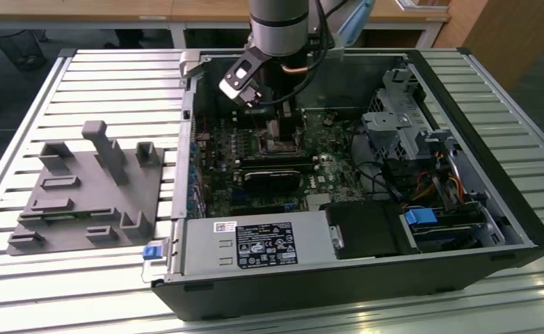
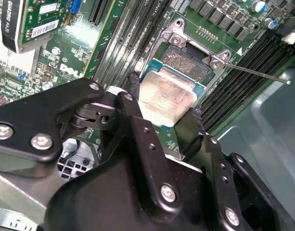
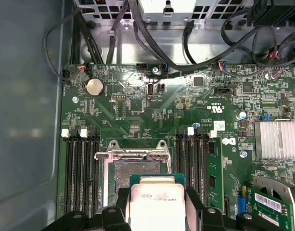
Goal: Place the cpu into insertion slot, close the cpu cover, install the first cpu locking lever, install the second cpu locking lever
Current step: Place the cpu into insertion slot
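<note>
My gripper (image 2: 164, 98) is shut on the cpu (image 2: 169, 91), a flat square chip with a dull silver top and a green edge, held by two opposite sides between black fingers (image 2: 137, 115). The cpu (image 3: 156, 198) hangs tilted just above and slightly to one side of the insertion slot (image 3: 136, 174), a dark square recess in a metal frame on the green board. The insertion slot (image 2: 188, 60) lies uncovered, and a thin metal locking lever (image 2: 257, 73) sticks out beside it. In the exterior view the gripper (image 1: 283, 117) reaches down into the open computer case over the slot (image 1: 280, 145).
Long black memory slots (image 3: 80, 173) flank the socket on both sides. Cables (image 3: 185, 43) hang along the case wall beyond the board. A grey fixture (image 1: 86, 188) sits on the slatted table at the exterior view's left. A power supply (image 1: 253, 243) and drive cage (image 1: 411, 132) take up part of the case.
</note>
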Motion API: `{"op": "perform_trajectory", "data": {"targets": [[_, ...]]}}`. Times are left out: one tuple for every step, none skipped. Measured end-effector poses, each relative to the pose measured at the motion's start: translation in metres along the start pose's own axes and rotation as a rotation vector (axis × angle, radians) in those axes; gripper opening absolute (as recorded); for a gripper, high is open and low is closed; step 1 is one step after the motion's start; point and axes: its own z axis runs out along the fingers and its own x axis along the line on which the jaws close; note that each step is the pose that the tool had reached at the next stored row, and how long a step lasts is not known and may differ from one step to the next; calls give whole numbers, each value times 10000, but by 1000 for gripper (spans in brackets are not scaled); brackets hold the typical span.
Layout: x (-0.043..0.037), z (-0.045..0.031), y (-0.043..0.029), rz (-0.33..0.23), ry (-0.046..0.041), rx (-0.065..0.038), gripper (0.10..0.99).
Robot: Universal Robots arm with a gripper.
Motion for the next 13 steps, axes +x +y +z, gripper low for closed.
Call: {"op": "perform_trajectory", "data": {"targets": [[0, 8, -1, 1, 0, 0, 541], [0, 16, -2, 2, 0, -1, 541], [0, 23, -3, 1, 0, 0, 541], [-1, 29, -4, 2, 0, -1, 541], [-1, 34, -4, 1, 0, -1, 541], [-1, 37, -5, 2, 0, 0, 541], [-1, 39, -5, 1, -2, 1, 541], [-1, 40, -6, 2, -2, 1, 541], [-1, 42, -6, 1, -2, 1, 541], [-1, 46, -6, 2, 1, -1, 541], [-1, 51, -6, 2, 2, -3, 541], [-1, 56, -7, 2, 1, -4, 541], [-1, 64, -8, 1, 0, -4, 541]]}}
